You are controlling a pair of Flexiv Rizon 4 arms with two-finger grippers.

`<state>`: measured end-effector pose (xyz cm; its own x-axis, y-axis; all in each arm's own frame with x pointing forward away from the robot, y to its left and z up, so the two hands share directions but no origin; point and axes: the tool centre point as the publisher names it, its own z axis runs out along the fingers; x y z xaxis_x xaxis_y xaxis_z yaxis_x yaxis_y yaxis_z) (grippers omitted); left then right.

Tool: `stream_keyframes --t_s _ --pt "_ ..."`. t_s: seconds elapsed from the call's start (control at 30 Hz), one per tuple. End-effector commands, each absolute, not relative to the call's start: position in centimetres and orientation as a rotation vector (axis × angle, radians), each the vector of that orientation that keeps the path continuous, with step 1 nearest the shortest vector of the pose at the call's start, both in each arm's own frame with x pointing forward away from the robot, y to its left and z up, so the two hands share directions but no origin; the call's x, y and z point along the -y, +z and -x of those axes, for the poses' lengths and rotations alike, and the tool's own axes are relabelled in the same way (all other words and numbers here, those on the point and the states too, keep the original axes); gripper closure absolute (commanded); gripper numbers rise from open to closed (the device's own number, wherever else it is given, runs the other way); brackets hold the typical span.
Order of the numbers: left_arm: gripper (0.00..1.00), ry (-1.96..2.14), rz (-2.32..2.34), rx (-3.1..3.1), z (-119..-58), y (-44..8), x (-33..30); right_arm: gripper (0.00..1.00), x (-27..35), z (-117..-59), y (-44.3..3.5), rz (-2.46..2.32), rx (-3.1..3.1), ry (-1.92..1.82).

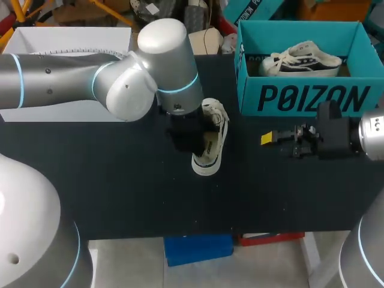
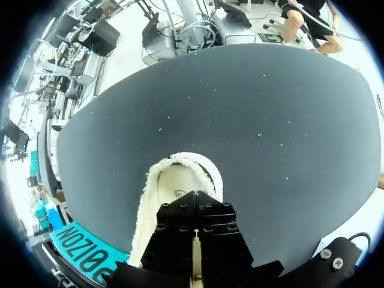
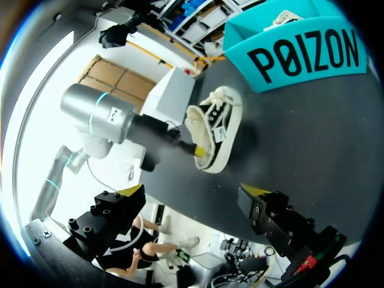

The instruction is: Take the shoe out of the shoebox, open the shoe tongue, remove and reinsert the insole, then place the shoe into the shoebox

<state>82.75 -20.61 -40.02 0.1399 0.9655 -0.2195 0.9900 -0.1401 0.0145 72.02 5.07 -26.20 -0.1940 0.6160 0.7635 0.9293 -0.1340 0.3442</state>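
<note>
The left gripper (image 2: 195, 210) is sitting in the opening of the shoe (image 1: 207, 163), its fingers pressed almost together (a thin pale strip (image 2: 195, 264) is showing between them; whether it is the insole, I cannot tell), while the right gripper (image 3: 195, 192) is hanging spread wide and empty near the shoebox (image 1: 306, 99). The shoe is lying on the table (image 1: 120, 180) beside the box, so the taking out seems done and the insole work is probably going on; putting it back is not yet done. Large dark lettering is showing on the box front.
</note>
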Motion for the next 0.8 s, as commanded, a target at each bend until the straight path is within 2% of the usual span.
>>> stream_keyframes --t_s 0.03,0.47,0.8 --pt "1.00 -0.231 -2.265 -1.954 -83.1 -41.4 21.6 0.00 -5.1 -72.0 -26.1 1.728 1.794 -1.247" --pt "1.00 -0.253 -2.296 -1.950 -83.3 -43.5 23.2 0.00 -5.1 -72.0 -26.1 1.728 1.794 -1.247" --pt "1.00 -0.461 -2.185 -1.897 -82.7 -37.0 22.2 0.00 -5.1 -72.0 -26.1 1.728 1.794 -1.247"
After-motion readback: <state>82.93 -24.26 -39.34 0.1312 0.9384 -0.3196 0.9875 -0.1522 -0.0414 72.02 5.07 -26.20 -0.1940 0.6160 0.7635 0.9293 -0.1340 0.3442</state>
